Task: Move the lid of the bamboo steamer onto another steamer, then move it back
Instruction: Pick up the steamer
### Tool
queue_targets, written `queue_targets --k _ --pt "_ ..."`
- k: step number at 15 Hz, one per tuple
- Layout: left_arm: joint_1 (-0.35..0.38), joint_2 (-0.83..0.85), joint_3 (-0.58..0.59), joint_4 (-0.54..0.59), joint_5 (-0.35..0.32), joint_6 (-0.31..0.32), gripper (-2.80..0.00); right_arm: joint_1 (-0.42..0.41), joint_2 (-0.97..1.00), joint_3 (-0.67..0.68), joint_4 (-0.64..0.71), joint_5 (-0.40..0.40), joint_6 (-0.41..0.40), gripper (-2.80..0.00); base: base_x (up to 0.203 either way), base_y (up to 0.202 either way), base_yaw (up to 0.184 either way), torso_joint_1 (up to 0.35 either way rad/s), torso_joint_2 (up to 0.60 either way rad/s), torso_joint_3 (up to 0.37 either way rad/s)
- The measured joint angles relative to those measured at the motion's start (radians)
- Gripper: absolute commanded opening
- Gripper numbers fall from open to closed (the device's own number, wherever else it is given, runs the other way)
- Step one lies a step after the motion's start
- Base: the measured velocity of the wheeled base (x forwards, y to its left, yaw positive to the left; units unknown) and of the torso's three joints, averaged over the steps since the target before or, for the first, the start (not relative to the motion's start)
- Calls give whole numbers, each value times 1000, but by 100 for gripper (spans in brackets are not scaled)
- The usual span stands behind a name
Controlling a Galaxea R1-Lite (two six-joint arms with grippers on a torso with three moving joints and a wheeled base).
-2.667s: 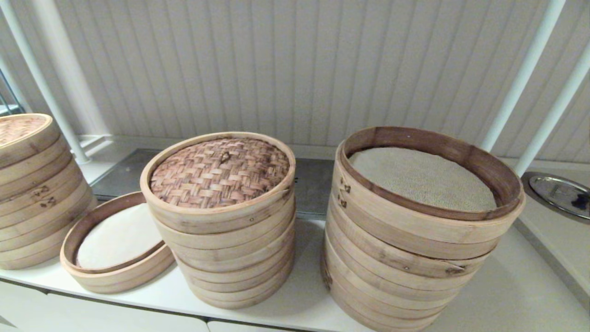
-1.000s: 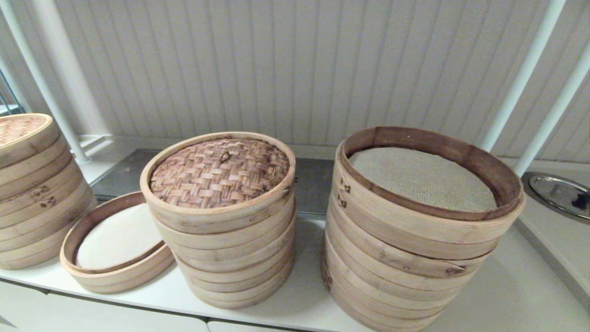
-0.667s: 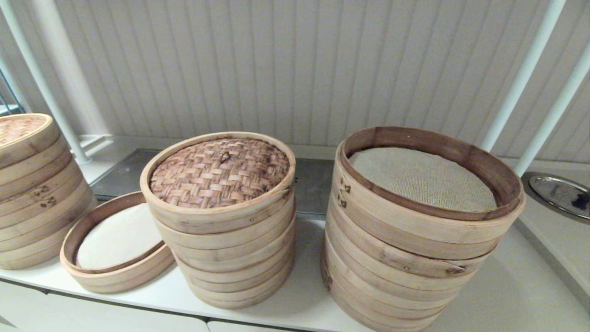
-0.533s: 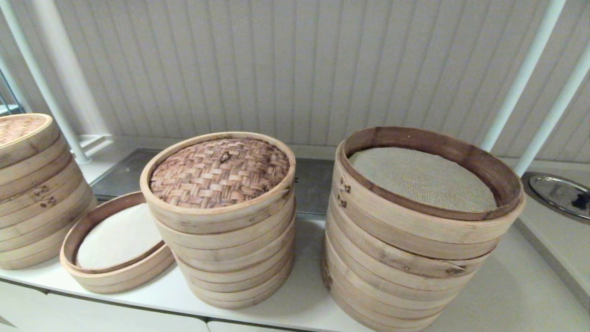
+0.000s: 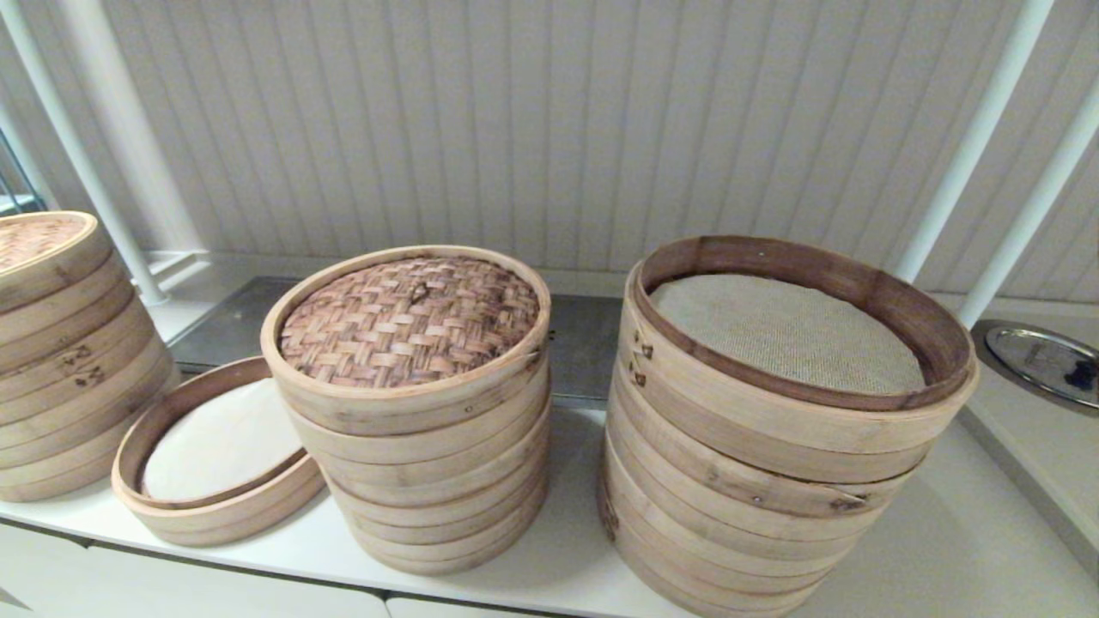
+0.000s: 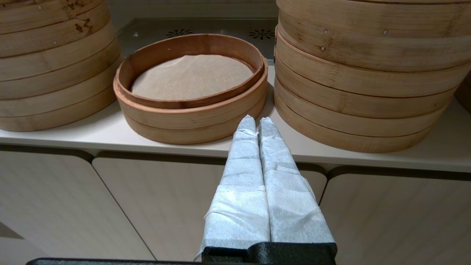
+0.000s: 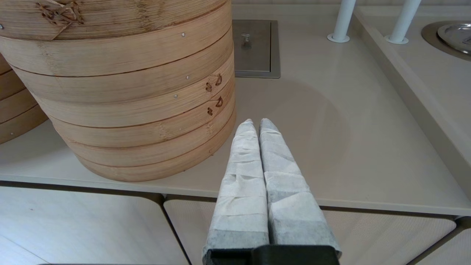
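The bamboo steamer lid [image 5: 409, 319], with its pinkish-brown weave and small centre loop, lies on top of the medium stack of pale tiers [image 5: 429, 455] in the middle of the counter. That stack's liner is hidden under the lid. Neither gripper shows in the head view. My left gripper [image 6: 256, 121] is shut and empty. It hangs in front of the counter edge, between the low single steamer [image 6: 191, 110] and the medium stack [image 6: 364, 92]. My right gripper [image 7: 256, 123] is also shut and empty, at the counter edge beside the wide stack [image 7: 125, 103].
The wide, taller stack [image 5: 790, 429] with a beige mesh liner stands open on the right. The low steamer [image 5: 215, 455] with a white liner sits left of the medium stack. Another lidded stack [image 5: 60, 360] is at far left. White poles [image 5: 979, 137] and a metal dish [image 5: 1043, 360] are at back right.
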Motion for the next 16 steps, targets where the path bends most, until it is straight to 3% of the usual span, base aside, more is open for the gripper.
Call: queue_targets --k 11,16 --pt "0 12 -20 29 20 0 -280 0 0 0 0 0 0 -280 0 0 0 0 0 0" --pt "0 208 -260 71 39 -3 -280 0 0 0 0 0 0 -280 0 0 0 0 0 0"
